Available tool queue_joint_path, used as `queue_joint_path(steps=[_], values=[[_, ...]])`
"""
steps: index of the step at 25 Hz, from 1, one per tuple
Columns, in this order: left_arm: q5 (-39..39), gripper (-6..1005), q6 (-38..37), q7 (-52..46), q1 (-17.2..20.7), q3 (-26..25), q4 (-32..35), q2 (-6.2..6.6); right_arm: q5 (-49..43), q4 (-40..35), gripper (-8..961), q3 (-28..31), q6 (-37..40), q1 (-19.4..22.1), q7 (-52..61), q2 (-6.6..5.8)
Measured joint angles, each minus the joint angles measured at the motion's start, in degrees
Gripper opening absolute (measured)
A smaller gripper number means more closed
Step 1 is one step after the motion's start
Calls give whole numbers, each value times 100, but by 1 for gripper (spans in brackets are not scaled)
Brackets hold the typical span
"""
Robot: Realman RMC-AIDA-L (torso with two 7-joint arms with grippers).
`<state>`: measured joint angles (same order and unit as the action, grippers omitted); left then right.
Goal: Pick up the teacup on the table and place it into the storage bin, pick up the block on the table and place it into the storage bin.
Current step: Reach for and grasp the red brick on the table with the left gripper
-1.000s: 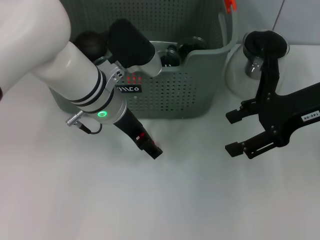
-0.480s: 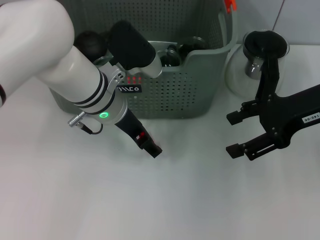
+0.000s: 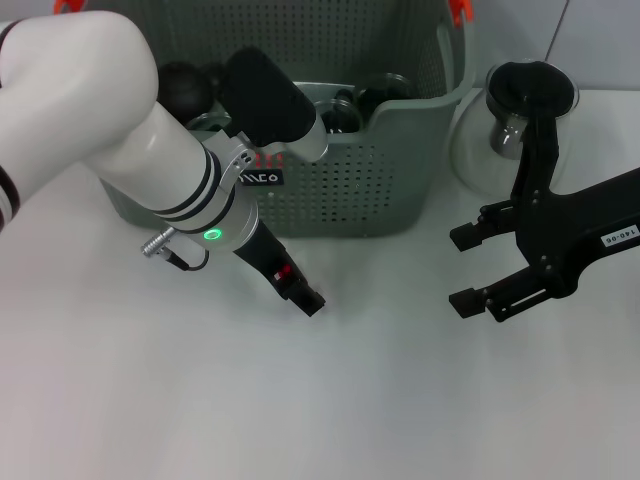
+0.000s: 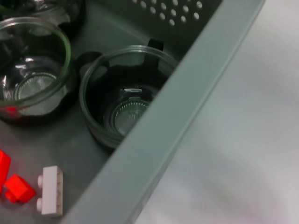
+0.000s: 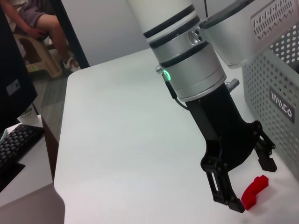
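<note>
Your left claw (image 5: 245,186) stood open, straddling the red block (image 5: 253,192) on the surface (image 3: 330,400) before the storage bin (image 3: 400,180). Your right claw (image 3: 470,268) hovered open, well apart.

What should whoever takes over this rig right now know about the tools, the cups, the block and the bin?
Left tool: open, low over the table, with the red block at its tips, not gripped.
Right tool: open, empty, idle to the right of the storage bin.
Done: at least three glass cups and some small blocks already lie in the bin.
Left: close on the red block, lift it, and drop it into the bin.
</note>
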<state>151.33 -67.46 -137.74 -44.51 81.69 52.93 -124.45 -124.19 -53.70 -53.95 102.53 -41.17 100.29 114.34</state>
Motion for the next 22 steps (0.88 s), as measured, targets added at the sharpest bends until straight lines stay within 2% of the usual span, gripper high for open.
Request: queue_joint_path(steps=[22], values=[[-52,800,215,-35,-51,200,-262,-9,0,0,926,-1,7,7,-26,7]])
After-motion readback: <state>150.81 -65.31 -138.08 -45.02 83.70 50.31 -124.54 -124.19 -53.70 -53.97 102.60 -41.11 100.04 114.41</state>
